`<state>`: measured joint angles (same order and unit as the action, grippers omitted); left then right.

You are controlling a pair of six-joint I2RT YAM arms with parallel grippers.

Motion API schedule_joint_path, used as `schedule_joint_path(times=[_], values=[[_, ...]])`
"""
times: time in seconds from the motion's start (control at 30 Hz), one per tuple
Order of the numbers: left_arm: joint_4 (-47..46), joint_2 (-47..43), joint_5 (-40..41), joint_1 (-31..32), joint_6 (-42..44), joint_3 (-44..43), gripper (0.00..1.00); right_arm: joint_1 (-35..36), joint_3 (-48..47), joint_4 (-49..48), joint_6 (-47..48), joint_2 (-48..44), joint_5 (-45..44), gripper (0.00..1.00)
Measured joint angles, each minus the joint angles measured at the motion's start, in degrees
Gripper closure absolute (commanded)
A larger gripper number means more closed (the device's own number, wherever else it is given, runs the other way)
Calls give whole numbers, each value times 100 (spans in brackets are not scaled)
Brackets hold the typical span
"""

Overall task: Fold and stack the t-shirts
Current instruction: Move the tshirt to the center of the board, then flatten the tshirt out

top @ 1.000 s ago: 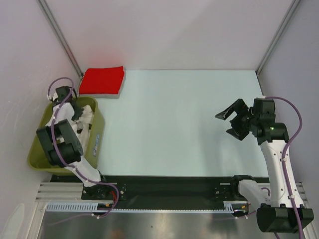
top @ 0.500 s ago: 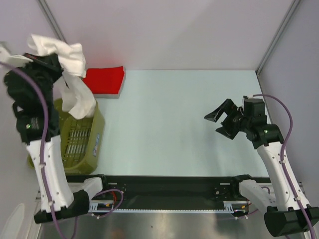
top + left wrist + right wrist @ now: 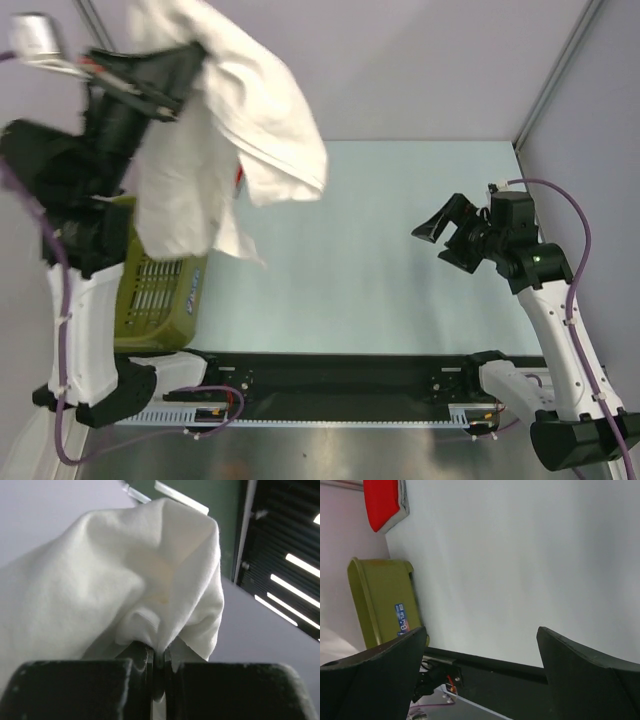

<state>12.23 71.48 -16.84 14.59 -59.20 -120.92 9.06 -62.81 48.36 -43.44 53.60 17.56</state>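
White t-shirt (image 3: 228, 130) is held bunched and unfolded in the air, over the left edge of the table (image 3: 380, 220) and above the olive basket (image 3: 196, 290). No fold is seen on it yet, and no black print can be made out. A pinch of its cloth is clamped between the closed jaws of the left gripper (image 3: 156, 661), with the rest draped down and to the right of the fingers. Red t-shirt (image 3: 382, 500) is seen already folded flat at the far left corner of the table, on a grey layer that cannot be identified. Progress is judged early to middle: one shirt is folded and placed, and the white one is left to be laid out, folded and stacked. Right gripper (image 3: 448, 232) is seen with jaws spread wide and nothing held, above the right part of the table, well apart from the cloth.
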Motion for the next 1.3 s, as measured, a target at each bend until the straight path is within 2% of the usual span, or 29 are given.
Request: schedule_joint_path(times=[0.13,0.23,0.37,0.4,0.47,0.5,0.67,0.77,0.83,0.87,0.97,1.1,1.3], values=[[170,127,-179,962,-138,1554,100,11,-61,66,470,-2,59,0],[835,686,-293,1580,-11,2417,100,11,-59,116,741,-105,107,0],[2247,1244,-199,1878,560,2970,54,33,31,101,1097,-339,304,0],[2441,1244,-153,1884,645,3027,51,48,66,103,1147,-367,354,0],[2879,1113,264,1873,957,3152,35,111,197,63,1244,-402,437,0],[3023,953,505,1864,1132,3244,31,173,297,42,1266,-400,455,1],[3386,-254,1364,1836,1902,3847,25,577,1005,-155,1200,-280,490,11],[3296,-448,1285,1886,2197,4109,22,949,1447,-345,1054,-109,474,15],[3193,-267,1115,2022,2347,4297,23,1189,1646,-426,951,66,409,24],[3167,-7,1045,2159,2437,4350,25,1375,1731,-483,914,188,313,30],[2957,1075,890,2603,2660,4358,25,1858,1904,-584,754,544,28,30],[2896,2599,866,3106,2999,4131,17,2247,2444,-859,455,608,-208,30],[3093,4072,1591,3501,3517,2430,21,2411,3163,-1080,92,518,-337,30]])
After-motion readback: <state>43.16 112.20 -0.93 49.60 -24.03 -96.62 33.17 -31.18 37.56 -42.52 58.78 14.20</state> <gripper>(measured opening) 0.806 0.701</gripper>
